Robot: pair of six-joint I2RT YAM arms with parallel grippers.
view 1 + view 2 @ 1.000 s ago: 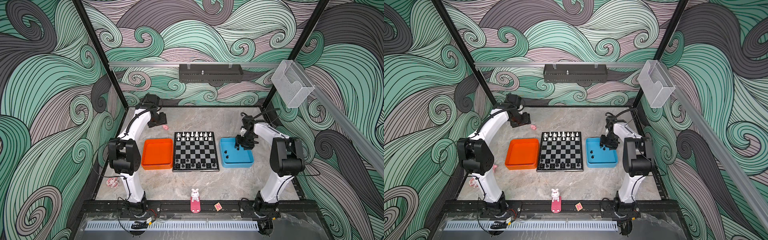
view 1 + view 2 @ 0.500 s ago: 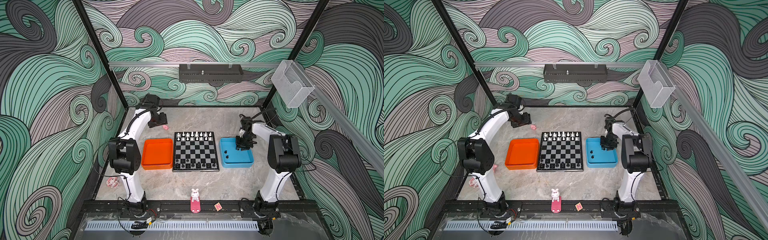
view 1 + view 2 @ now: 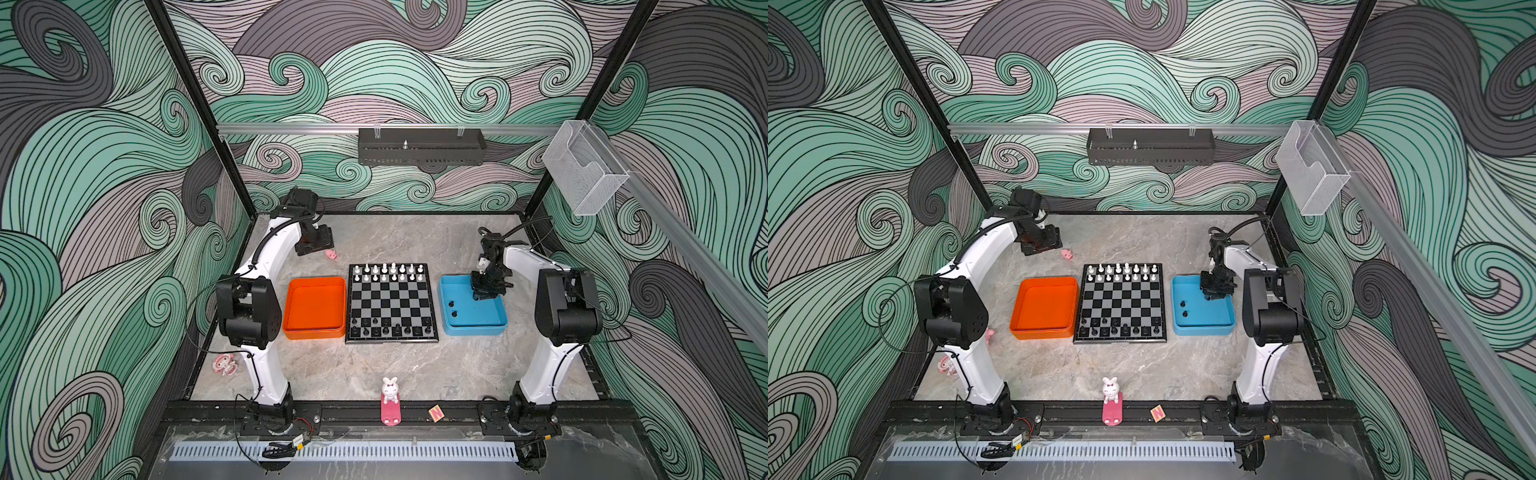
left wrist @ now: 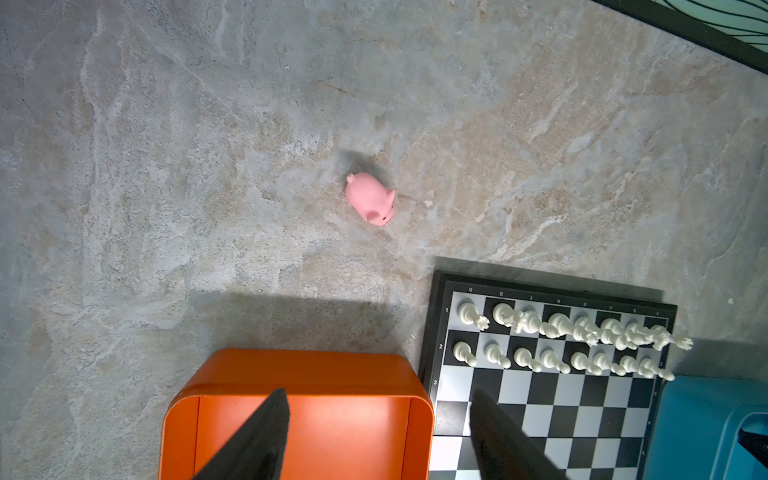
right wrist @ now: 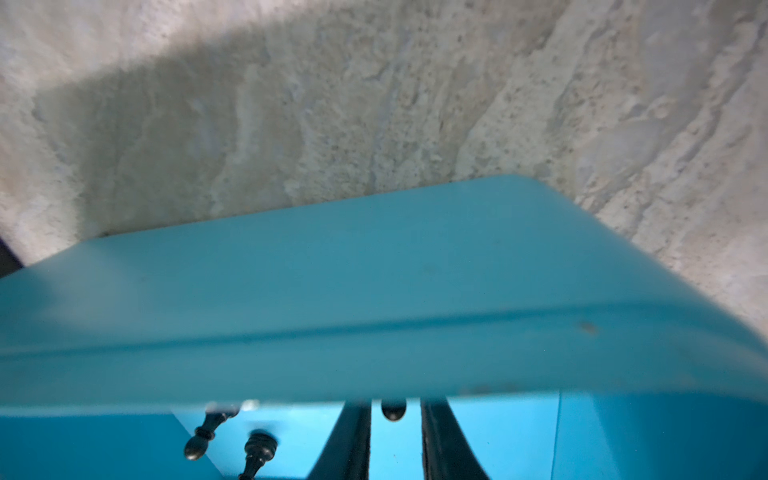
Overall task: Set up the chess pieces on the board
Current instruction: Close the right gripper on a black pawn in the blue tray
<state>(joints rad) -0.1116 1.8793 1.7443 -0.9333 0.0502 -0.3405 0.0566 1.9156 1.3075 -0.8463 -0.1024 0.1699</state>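
Observation:
The board point(image 3: 392, 301) lies mid-table between an orange tray point(image 3: 314, 307) and a blue tray point(image 3: 473, 328). White chess pieces point(image 3: 388, 272) fill its two far rows. Several black ones point(image 3: 390, 328) stand along its near rows. My right gripper point(image 3: 484, 291) reaches down into the blue tray. Its fingers point(image 5: 357, 436) stand narrowly either side of a black piece point(image 5: 392, 411), and the tray wall point(image 5: 374, 291) hides their tips. Two loose black pieces point(image 5: 257, 449) lie beside it. My left gripper point(image 3: 316, 245) hovers open and empty at the back left, also shown in its wrist view point(image 4: 379, 392).
A pink pig toy point(image 4: 371, 199) lies on the table behind the orange tray. A white bunny figure point(image 3: 390, 390) on a pink stand and a small lettered block point(image 3: 435, 412) sit at the front rail. Another pink figurine point(image 3: 224, 365) lies left of the left arm's base.
The right gripper's jaws have narrowed inside the blue tray and it has sunk slightly. The left arm has stayed still.

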